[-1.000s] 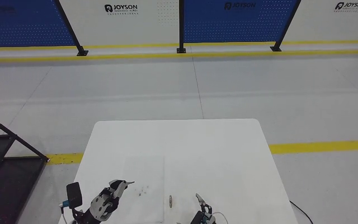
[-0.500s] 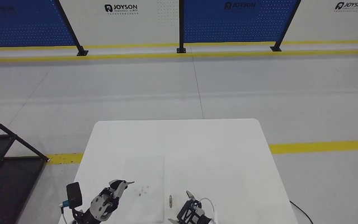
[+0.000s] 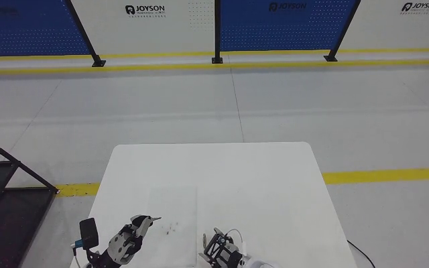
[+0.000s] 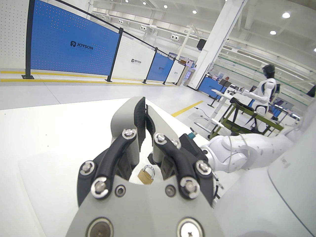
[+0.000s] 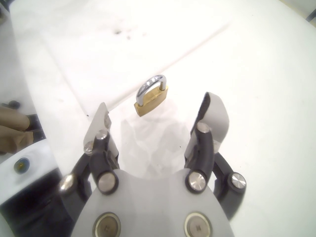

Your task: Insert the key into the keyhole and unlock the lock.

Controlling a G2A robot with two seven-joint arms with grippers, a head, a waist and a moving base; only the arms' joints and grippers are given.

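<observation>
A brass padlock [image 5: 151, 97] stands upright on the white tabletop [image 5: 222, 50], just beyond the right gripper's [image 5: 158, 114] parted jaws.

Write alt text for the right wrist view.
A brass padlock, its silver shackle closed, sits on the white table just ahead of the right gripper, whose jaws stand wide open. Dark specks mark the table beyond.
</observation>
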